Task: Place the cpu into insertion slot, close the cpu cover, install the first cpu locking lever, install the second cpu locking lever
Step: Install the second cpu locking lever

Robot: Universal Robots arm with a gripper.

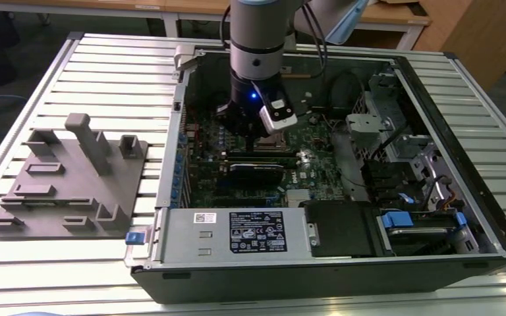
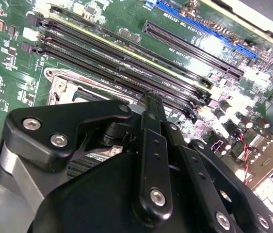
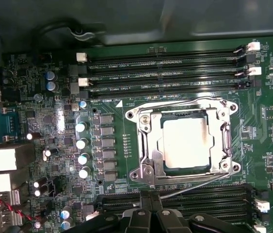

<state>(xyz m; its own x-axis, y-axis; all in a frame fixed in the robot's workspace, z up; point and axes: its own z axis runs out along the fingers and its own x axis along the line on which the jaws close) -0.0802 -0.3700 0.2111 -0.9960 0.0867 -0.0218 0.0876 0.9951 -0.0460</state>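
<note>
You see the cpu [image 3: 185, 143] lying flat in the insertion slot [image 3: 135, 116], cover [image 3: 226, 141] down; gripper [image 3: 148, 201] fingers pinched together, holding nothing.

Arm [image 1: 255, 46] vertical, wrist pointing down; gripper [image 3: 149, 195] jaws closed together.

dull silver cpu [image 3: 185, 143], silvery cpu cover [image 3: 146, 145], green circuit board [image 3: 121, 131], black gripper [image 3: 149, 200]

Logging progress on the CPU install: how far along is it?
Done: the silver-grey square cpu sits in the metal-rimmed insertion slot, and the thin silvery cpu cover lies flat around it. In hand: the black hand is at a thin wire lever along the socket's edge. Whether either lever is latched can't be judged.
</note>
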